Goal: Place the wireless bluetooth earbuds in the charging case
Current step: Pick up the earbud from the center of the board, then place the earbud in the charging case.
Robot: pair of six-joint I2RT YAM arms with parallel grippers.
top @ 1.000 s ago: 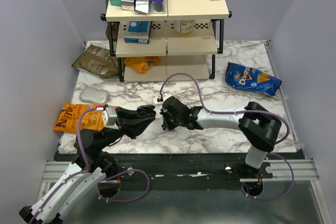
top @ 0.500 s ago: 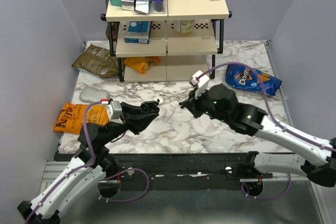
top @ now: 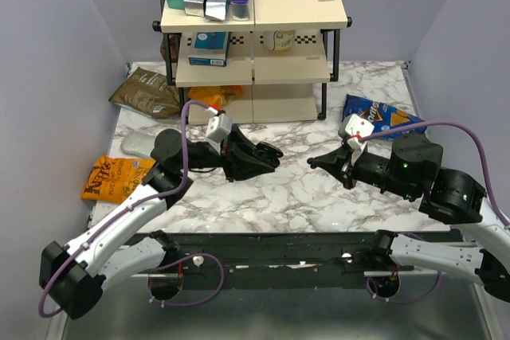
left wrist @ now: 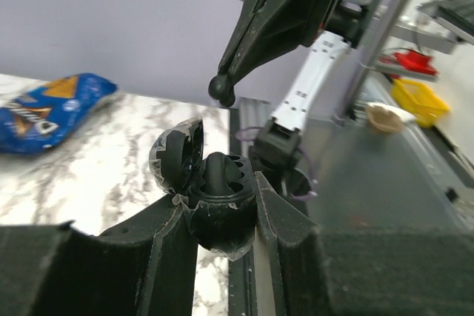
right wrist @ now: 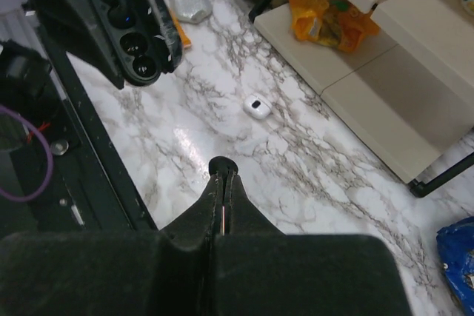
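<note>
Earbud (right wrist: pixel 221 164) pinched at right pincer (right wrist: pixel 223 183) tips.

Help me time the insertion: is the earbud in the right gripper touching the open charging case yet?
Apart. The left wrist view shows the earbud, pinched by the right gripper, hanging above the charging case with a clear gap between them.

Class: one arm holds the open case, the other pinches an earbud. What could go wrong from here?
The tiny earbud sits at the very tips of the right end effector and may slip out. The charging case is held in mid-air by the left end effector; a misaligned push could tilt it.
</note>
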